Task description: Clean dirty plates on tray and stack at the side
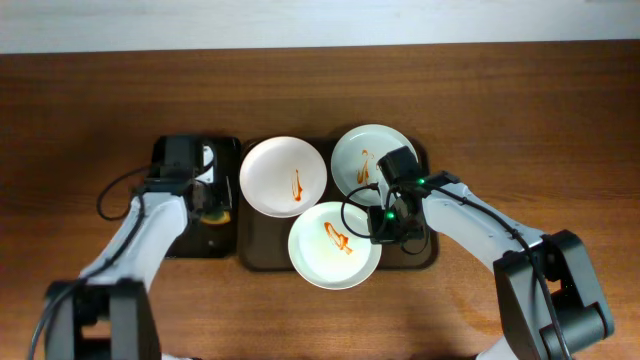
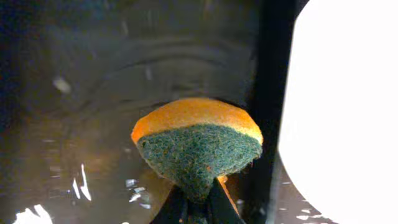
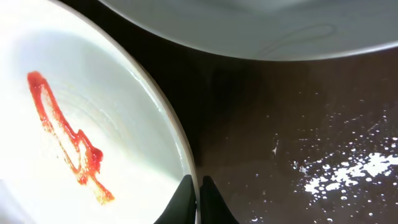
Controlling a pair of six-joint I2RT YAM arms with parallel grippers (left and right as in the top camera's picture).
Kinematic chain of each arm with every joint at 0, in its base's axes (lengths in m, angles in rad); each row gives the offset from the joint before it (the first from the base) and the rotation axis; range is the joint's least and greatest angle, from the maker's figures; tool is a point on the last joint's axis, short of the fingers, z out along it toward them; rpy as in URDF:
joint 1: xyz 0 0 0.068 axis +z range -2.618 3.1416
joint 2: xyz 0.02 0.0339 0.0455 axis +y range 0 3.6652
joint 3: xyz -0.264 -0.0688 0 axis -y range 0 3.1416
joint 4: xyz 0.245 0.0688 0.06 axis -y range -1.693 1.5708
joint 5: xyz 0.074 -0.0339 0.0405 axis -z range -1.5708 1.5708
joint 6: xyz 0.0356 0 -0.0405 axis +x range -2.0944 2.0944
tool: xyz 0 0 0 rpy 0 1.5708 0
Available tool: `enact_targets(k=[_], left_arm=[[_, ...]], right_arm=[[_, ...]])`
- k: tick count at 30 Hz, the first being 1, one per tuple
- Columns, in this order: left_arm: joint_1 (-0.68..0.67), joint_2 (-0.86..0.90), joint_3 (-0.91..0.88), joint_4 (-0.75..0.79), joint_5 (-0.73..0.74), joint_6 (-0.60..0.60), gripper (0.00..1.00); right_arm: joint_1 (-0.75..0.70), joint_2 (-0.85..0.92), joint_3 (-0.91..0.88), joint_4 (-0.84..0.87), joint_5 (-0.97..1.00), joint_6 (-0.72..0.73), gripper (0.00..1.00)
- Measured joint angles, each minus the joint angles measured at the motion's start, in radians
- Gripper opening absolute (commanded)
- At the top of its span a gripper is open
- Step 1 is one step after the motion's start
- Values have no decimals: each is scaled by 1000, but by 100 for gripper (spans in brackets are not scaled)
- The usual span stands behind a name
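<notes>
Spread on the dark brown rectangular tray [image 1: 258,248] are three round white sauce-streaked plates [image 1: 283,176]. The rim of the front plate [image 1: 335,245] is pinched by the right end effector [image 3: 198,186], an orange-green sponge [image 2: 196,143] by the left end effector [image 2: 196,202].

Plates all white w/ red-orange sauce: plate twd left edge [image 1: 283,176] one streak, plate twd far edge [image 1: 372,160] a squiggle, plate twd near edge [image 1: 335,245] a loop (brightest red). Tray [image 1: 262,250] dk brown. Sponge [image 2: 196,146] orange, green scourer face. Tabletop [image 1: 500,110] reddish-brown wood grain.

no legible text, labels, brands or numbers anywhere
</notes>
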Motion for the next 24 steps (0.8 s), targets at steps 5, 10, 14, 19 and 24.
enact_targets(k=[5, 10, 14, 19, 24], left_arm=[[0, -188, 19, 147, -16, 0, 0], [0, -203, 23, 390, -19, 17, 0], [0, -205, 24, 459, -19, 39, 0], [0, -205, 24, 441, -19, 39, 0], [0, -195, 28, 80, -20, 3, 0]], right_arm=[[0, 0, 0, 3, 0, -1, 4], [0, 0, 0, 6, 0, -1, 4], [0, 0, 0, 6, 0, -1, 4], [0, 0, 0, 8, 0, 0, 4], [0, 0, 0, 10, 0, -1, 4]])
